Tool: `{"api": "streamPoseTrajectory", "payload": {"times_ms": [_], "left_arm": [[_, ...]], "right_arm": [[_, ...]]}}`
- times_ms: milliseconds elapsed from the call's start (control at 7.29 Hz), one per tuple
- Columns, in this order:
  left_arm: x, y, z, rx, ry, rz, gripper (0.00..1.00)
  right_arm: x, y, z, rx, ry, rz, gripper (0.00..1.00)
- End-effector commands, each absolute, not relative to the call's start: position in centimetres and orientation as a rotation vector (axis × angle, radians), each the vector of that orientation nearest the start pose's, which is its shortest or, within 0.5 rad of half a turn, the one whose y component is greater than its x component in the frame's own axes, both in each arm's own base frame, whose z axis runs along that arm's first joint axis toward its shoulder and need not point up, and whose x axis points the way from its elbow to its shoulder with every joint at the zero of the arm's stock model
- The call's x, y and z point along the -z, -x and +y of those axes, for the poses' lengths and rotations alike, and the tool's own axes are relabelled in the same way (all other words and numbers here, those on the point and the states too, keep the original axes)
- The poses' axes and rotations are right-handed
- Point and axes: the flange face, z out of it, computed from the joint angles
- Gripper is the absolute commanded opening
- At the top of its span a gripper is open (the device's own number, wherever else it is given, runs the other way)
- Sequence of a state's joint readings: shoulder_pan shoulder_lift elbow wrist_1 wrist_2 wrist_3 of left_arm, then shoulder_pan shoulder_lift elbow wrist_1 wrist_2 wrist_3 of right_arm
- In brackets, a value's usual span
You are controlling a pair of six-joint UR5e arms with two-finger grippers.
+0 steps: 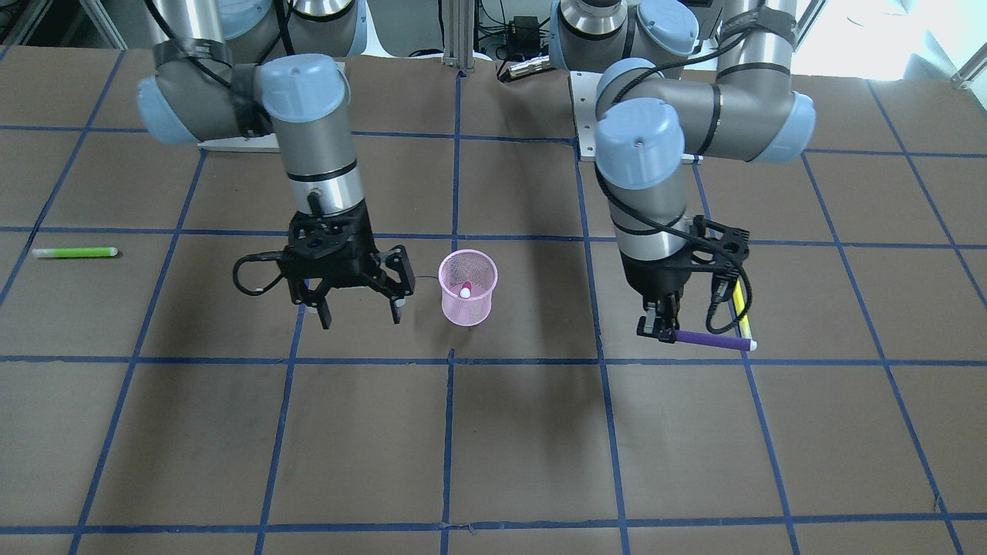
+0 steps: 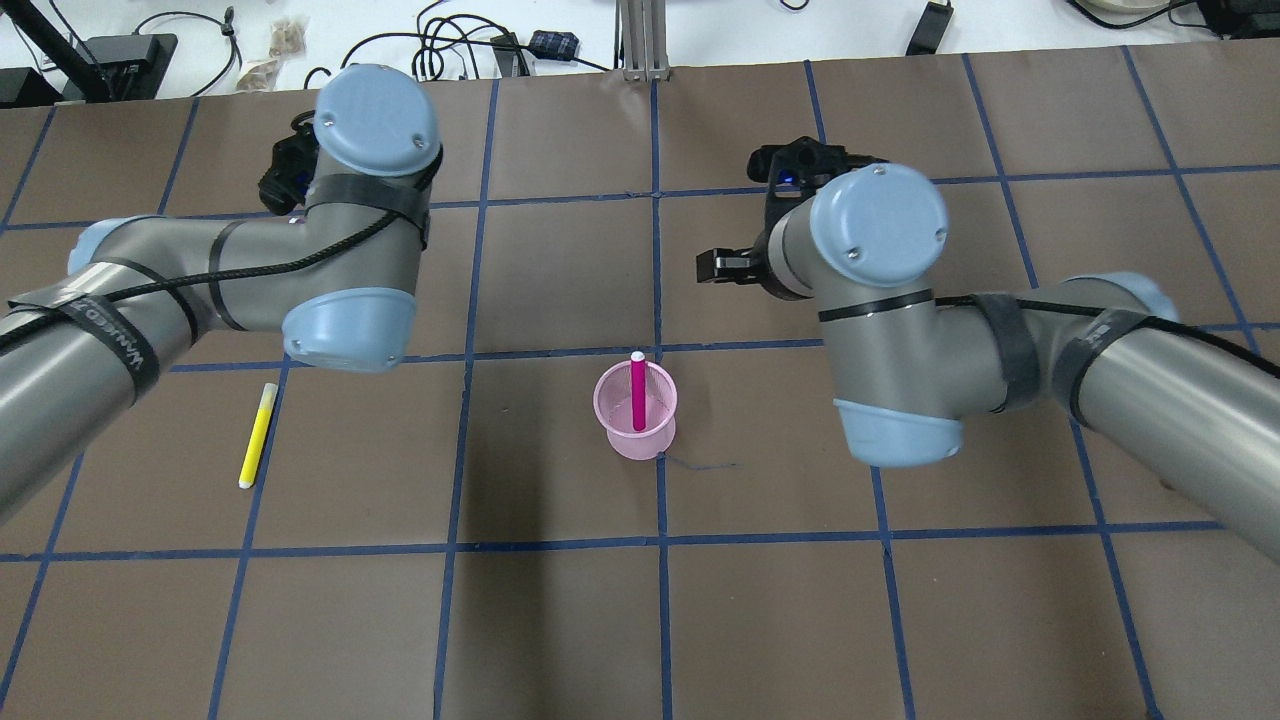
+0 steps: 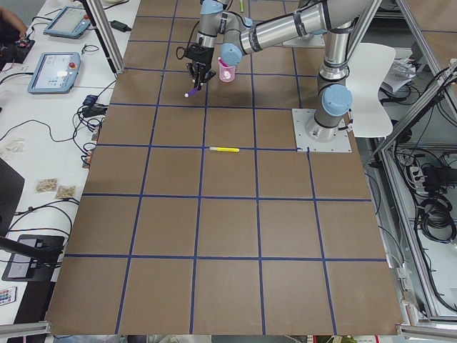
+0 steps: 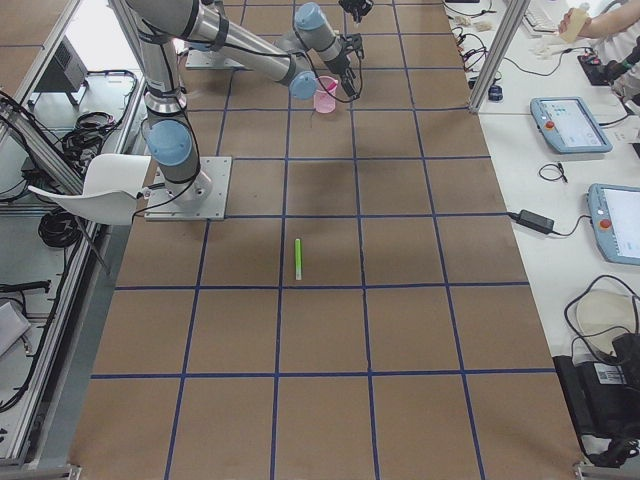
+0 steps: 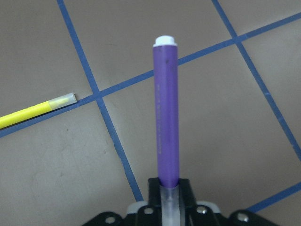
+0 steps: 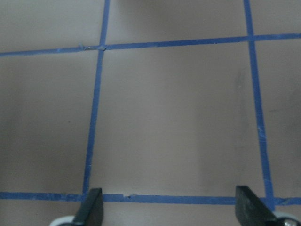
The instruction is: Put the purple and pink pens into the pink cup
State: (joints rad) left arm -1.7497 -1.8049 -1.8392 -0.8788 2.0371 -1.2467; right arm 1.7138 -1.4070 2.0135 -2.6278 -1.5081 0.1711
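You have the purple pen (image 1: pixel 713 340) in the left claw (image 1: pixel 661 331), which is clenched on one end of it. It is a plain purple barrel with a small white cap at the free end. In the front view it sticks out sideways from the claw, about level. In the left wrist view it runs straight out from between the fingers, white cap farthest away, with the brown desk (image 1: pixel 524 447) and its blue tape lines behind it. The pink cup (image 1: pixel 468 308) is an upright mesh cup on the desk between your two arms. It is well apart from the left claw, and the purple pen's free end points away from it. The pink pen (image 2: pixel 638 395) is already in the cup: a magenta barrel with a white tip, leaning against the mesh wall, the tip showing at the rim in the overhead view. Your right claw (image 1: pixel 361 316) hangs just beside the cup in the front view, on the side away from the left arm. It is released, jaws spread wide, and the right wrist view shows only bare desk between the two fingertips. A yellow pen (image 2: pixel 256 436) lies flat on the desk near the left claw, and its capped end shows beside the purple barrel in the left wrist view. A green pen (image 1: pixel 75 252) lies flat, well apart from the cup, out past the right arm.
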Motion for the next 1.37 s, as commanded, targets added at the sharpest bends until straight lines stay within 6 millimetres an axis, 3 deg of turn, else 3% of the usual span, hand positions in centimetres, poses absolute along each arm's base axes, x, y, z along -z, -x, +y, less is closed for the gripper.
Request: {"api": "streamPoseTrajectory", "payload": {"times_ms": [0, 275, 412, 549, 824, 1098, 1235], "left_arm": [[-31.6, 27.9, -49.5, 0.791, 1.41, 2.394, 0.0], [-29.7, 32.8, -46.8, 0.813, 1.344, 2.395, 0.0], [-28.6, 35.9, -44.8, 0.811, 1.336, 2.41, 0.0], [-27.4, 38.7, -43.0, 0.82, 1.273, 2.435, 0.0], [-27.0, 41.3, -41.5, 0.872, 1.235, 2.443, 0.0], [-26.1, 43.8, -38.2, 0.904, 1.156, 2.446, 0.0], [-25.4, 43.9, -38.0, 0.906, 1.139, 2.435, 0.0]], "right_arm": [[-36.3, -15.0, -53.4, 0.377, -0.043, 3.006, 1.0], [-43.0, -14.2, -55.6, 0.125, -0.031, 3.041, 1.0], [-43.9, -13.6, -55.3, 0.045, 0.034, 3.089, 1.0], [-43.4, -12.4, -54.7, 0.001, 0.182, 3.151, 1.0], [-42.8, -12.7, -53.6, -0.036, 0.226, 3.152, 1.0], [-45.8, -12.7, -51.3, 0.048, 0.246, 3.15, 1.0], [-47.0, -12.8, -49.9, 0.088, 0.282, 3.137, 1.0]]}}
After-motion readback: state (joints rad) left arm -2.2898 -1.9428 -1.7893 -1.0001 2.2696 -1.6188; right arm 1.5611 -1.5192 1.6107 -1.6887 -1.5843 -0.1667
